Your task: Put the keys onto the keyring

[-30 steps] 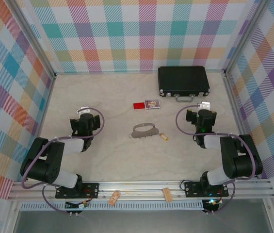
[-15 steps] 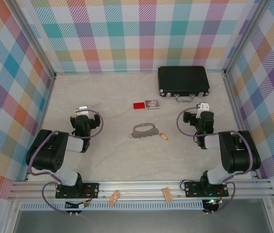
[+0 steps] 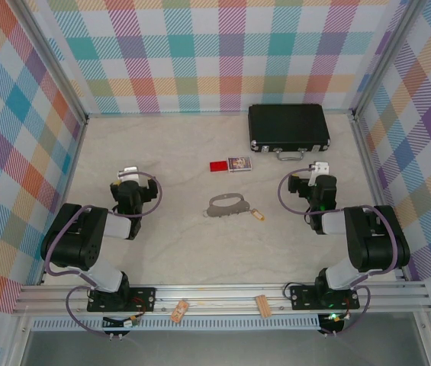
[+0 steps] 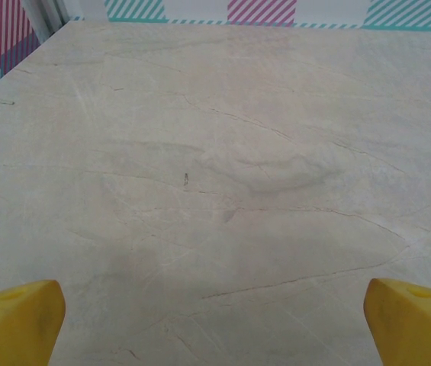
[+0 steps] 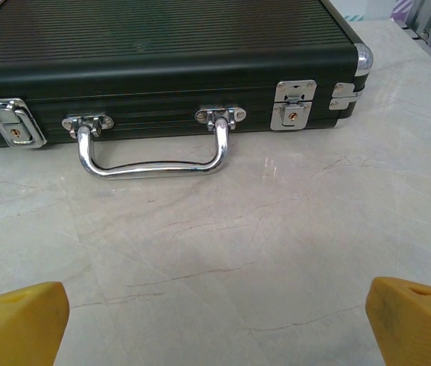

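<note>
The keyring (image 3: 226, 206), a grey metal oval loop, lies flat at the middle of the table. The key (image 3: 258, 215), tiny with a tan-yellow head, lies just off the loop's right end; whether the two touch I cannot tell. My left gripper (image 3: 129, 174) rests to the left of the loop, well apart from it. In the left wrist view it (image 4: 215, 324) is open over bare tabletop, yellow fingertips (image 4: 13, 320) at the frame's lower corners. My right gripper (image 3: 320, 169) sits to the right of the key. It (image 5: 215, 324) is open and empty, facing the black case.
A black case (image 3: 288, 128) with a silver handle (image 5: 152, 156) lies at the back right. A small red rectangle (image 3: 218, 165) and a small picture card (image 3: 239, 163) sit behind the keyring. Two tan wooden blocks (image 3: 261, 305) rest on the front rail. Plaid walls enclose the table.
Both arms shifted slightly a second ago, the left elbow folding up and in, and have since held still. The keyring and key have not moved.
</note>
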`<state>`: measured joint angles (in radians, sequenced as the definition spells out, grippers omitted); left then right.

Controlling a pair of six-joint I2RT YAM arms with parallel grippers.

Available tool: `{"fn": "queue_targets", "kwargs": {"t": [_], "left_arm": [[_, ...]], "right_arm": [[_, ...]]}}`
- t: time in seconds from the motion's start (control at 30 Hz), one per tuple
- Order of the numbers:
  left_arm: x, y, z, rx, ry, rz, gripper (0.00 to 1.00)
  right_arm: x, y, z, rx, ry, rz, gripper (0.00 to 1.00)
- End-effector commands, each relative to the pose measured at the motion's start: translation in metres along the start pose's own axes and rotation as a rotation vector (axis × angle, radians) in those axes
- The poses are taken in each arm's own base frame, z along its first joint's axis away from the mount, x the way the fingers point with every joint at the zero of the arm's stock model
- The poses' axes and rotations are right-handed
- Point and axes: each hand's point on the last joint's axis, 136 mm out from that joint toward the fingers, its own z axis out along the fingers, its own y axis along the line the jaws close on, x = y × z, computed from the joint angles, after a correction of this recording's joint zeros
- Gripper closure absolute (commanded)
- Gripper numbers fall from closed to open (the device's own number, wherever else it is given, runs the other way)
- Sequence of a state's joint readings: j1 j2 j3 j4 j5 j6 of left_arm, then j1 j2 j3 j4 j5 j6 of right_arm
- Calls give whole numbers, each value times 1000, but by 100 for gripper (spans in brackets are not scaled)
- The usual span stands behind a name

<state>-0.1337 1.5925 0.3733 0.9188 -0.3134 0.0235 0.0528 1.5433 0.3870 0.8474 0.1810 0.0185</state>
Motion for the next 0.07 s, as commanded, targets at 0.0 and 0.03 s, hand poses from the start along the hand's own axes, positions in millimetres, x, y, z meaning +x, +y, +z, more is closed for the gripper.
{"fn": "queue_targets", "kwargs": {"t": [0.0,0.03], "left_arm": [[-9,-3,1,28,-21,-4,0],[-9,-3,1,27,-23,-4,0]], "right_arm": [[-10,1,0,-11,-36,20,1],[-11,1,0,-11,-38,20,1]]}}
